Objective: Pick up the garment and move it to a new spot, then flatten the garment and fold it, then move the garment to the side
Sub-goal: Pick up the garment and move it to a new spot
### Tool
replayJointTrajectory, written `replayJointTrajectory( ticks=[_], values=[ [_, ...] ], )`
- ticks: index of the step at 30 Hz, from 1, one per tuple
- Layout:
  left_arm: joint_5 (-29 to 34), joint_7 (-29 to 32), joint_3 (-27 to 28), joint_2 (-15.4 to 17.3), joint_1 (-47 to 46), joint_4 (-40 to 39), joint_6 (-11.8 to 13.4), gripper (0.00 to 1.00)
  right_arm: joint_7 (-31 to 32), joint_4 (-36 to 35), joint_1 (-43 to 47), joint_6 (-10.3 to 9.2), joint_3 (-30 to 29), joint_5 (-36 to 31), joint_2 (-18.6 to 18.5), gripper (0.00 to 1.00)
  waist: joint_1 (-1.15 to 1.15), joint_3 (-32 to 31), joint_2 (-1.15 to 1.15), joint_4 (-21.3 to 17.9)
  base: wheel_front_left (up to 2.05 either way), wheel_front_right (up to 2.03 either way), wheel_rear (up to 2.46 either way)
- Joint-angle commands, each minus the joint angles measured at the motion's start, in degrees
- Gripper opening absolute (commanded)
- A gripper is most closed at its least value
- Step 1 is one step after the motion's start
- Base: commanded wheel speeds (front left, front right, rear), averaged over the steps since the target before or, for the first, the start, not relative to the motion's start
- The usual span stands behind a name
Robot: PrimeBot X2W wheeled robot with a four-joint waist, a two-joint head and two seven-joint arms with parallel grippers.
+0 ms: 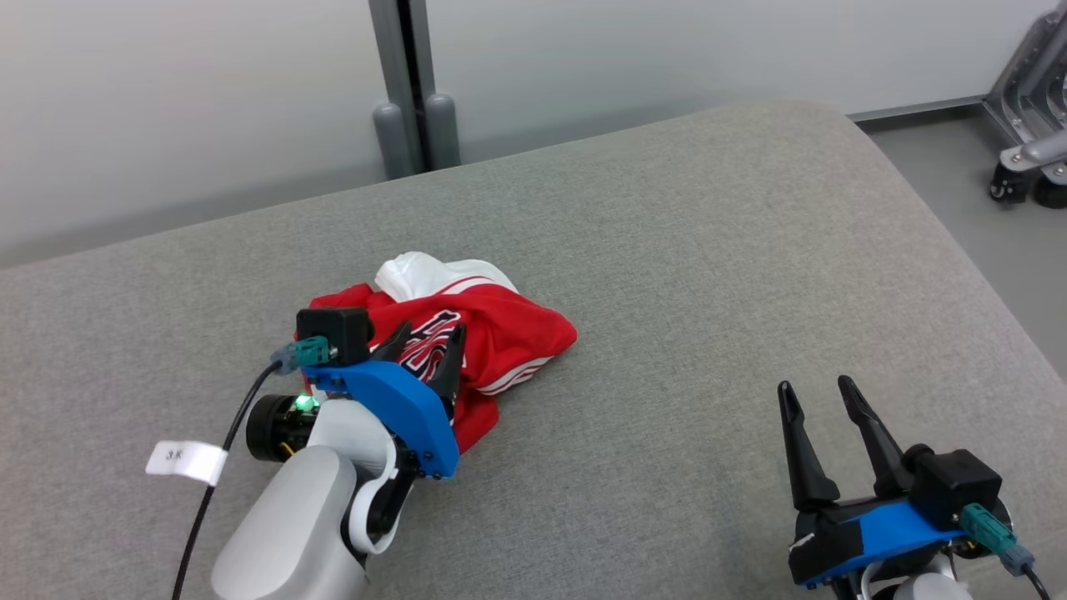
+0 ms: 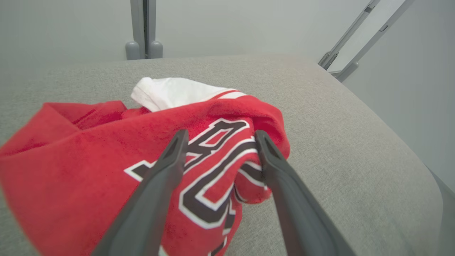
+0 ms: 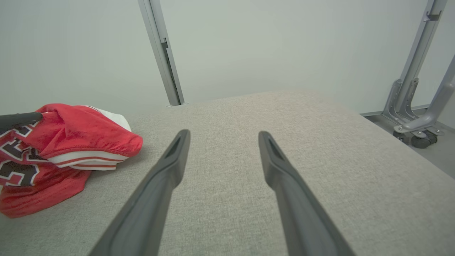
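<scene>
Lying crumpled on the grey cushion (image 1: 667, 250), the red garment (image 1: 517, 333) sits under the left gripper (image 1: 427, 348), whose jaws the left wrist view shows spread over its lettering (image 2: 213, 170); the right gripper (image 1: 821, 400) points forward, open, well apart.

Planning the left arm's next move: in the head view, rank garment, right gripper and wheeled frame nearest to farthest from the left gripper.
1. Garment: at the left gripper fingertips.
2. Right gripper: lower right, over the grey surface.
3. Wheeled frame: far right, on the floor.
</scene>
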Motion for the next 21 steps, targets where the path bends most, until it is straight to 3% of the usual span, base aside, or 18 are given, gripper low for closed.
replayJointTrajectory(
  ticks=[1, 6, 11, 21],
  values=[
    [-0.3, -3.49, 0.67, -0.59, 1.2, -0.15, -0.76, 1.0, 0.27, -0.33, 0.37, 0.03, -0.25, -0.28, -0.19, 1.0, 0.0, -0.94, 0.0, 1.65, 0.0, 0.0, 0.0],
    [-1.25, -14.2, 2.96, -1.63, 5.33, -2.07, -1.64, 1.0, 0.91, -1.12, 1.42, 0.03, -1.0, -0.65, -0.19, 1.0, 0.0, -2.6, 0.0, 4.77, 0.0, 0.0, 0.0],
    [-1.46, -22.65, 5.79, -0.82, 10.58, -4.37, -0.31, 1.0, 1.43, -1.74, 2.56, 0.03, -2.22, -0.94, -0.19, 1.0, 0.0, -3.91, 0.0, 7.78, 0.0, 0.0, 0.0],
    [2.0, -26.59, 12.8, 2.7, 20.51, -12.09, 1.42, 1.0, 2.55, -2.48, 4.06, 0.03, -4.28, -1.61, -0.2, 1.0, 0.0, -5.76, 0.0, 12.65, 0.0, 0.0, 0.0]
  ],
)
